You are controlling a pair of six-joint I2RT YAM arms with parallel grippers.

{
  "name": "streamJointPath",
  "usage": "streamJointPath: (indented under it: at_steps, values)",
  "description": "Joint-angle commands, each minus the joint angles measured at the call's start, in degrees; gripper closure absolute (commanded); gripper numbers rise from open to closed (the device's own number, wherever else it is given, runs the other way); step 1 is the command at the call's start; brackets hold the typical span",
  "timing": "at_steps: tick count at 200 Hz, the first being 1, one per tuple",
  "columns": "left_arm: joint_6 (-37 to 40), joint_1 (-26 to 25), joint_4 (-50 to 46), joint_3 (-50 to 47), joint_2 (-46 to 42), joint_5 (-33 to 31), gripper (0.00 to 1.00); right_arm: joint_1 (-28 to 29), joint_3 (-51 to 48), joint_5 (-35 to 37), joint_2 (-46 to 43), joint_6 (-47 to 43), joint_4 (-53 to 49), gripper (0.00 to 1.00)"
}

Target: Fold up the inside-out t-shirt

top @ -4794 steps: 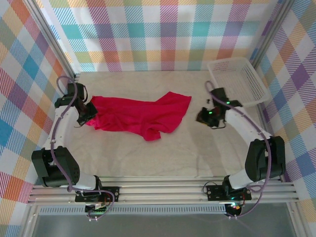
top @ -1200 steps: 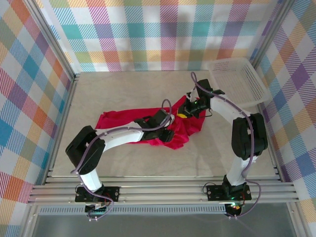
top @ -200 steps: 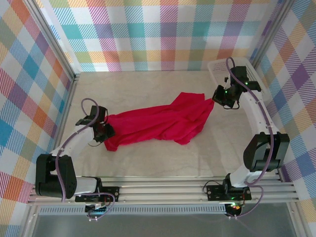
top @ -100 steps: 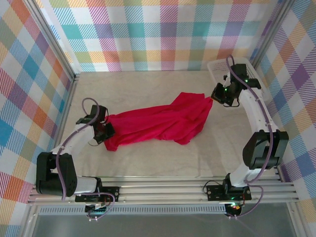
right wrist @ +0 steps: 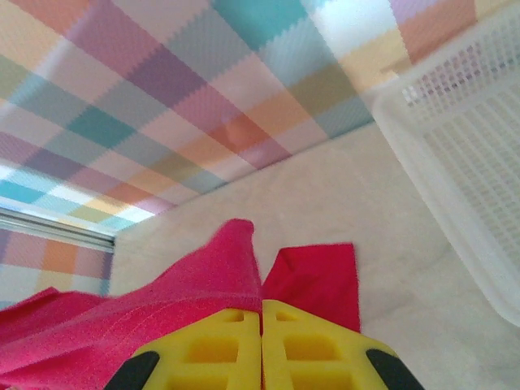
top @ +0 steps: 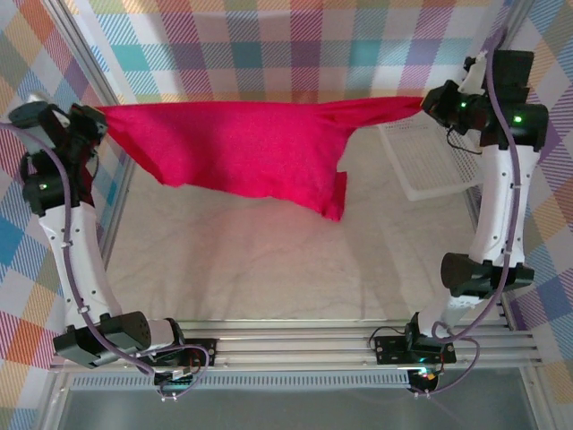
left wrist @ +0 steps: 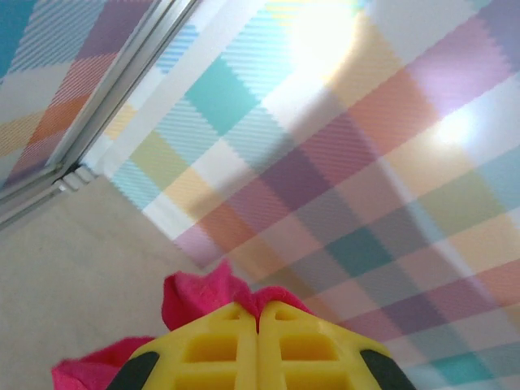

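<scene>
Top external: t-shirt (top: 251,148), earlier on the table (top: 269,269), now stretched above it — left gripper (top: 92,122) and right gripper (top: 429,100) clenched on its ends.

I'm working in a robot lab test cell: plaid backdrop panels (top: 269,54) from nine round to three o'clock, aluminium extrusion rails (top: 295,345) at six, pale tabletop (top: 269,269) between

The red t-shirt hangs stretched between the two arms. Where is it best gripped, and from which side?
Probably at its two top ends, each from the outer side, as it is now: the left gripper is shut on the left end of the t-shirt, the right gripper on the right end. So the top edge runs taut and the body hangs fairly flat.
</scene>
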Motion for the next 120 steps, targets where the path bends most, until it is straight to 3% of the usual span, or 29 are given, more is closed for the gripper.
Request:
streamJointPath:
  at_steps: [1,63,84,120]
  values:
    - [-3.8,2.6,1.3,3.5,2.9,3.6,1.0,-1.6,4.4,-1.2,1.0,0.3,-4.9,1.0]
    - [-6.6,2.6,6.7,5.4,6.8,17.1,1.0,-1.7,4.1,-15.2,-2.4,4.5,2.7,1.0]
    - [-8.5,2.5,9.5,7.0,8.1,22.5,1.0,-1.7,0.9,-20.2,-5.7,7.3,10.8,1.0]
    - [-12.6,2.3,18.5,9.9,7.0,28.6,1.0,-1.7,-11.9,-25.6,-14.9,11.5,33.7,1.0]
